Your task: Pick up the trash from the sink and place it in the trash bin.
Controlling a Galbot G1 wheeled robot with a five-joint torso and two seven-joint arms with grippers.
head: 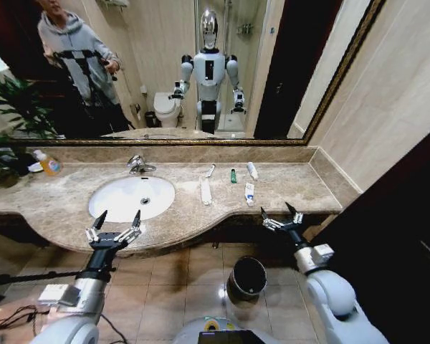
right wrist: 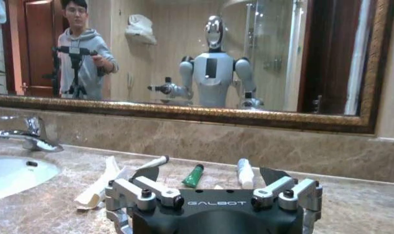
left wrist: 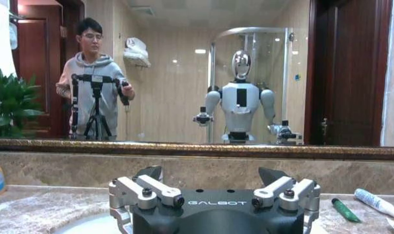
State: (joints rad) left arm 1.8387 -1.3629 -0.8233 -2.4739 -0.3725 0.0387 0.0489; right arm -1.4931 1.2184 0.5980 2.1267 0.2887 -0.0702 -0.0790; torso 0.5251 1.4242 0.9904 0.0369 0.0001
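Observation:
The trash lies on the marble counter to the right of the sink (head: 107,203), not in it: a slim white stick (head: 210,170), a long flat white packet (head: 206,190), a tiny green bottle (head: 233,175) and two white tubes (head: 252,170) (head: 249,192). The basin itself looks bare. My left gripper (head: 115,222) hovers open at the counter's front edge, just before the basin. My right gripper (head: 282,213) is open off the counter's right front edge, near the tubes. The black trash bin (head: 247,277) stands on the floor between my arms. The right wrist view faces the packet (right wrist: 99,187), green bottle (right wrist: 193,175) and a tube (right wrist: 245,173).
A chrome faucet (head: 138,165) stands behind the basin. A clear bottle of orange liquid (head: 49,163) sits at the counter's back left beside a green plant (head: 7,107). A wide mirror runs along the wall behind. A dark wall is close on my right.

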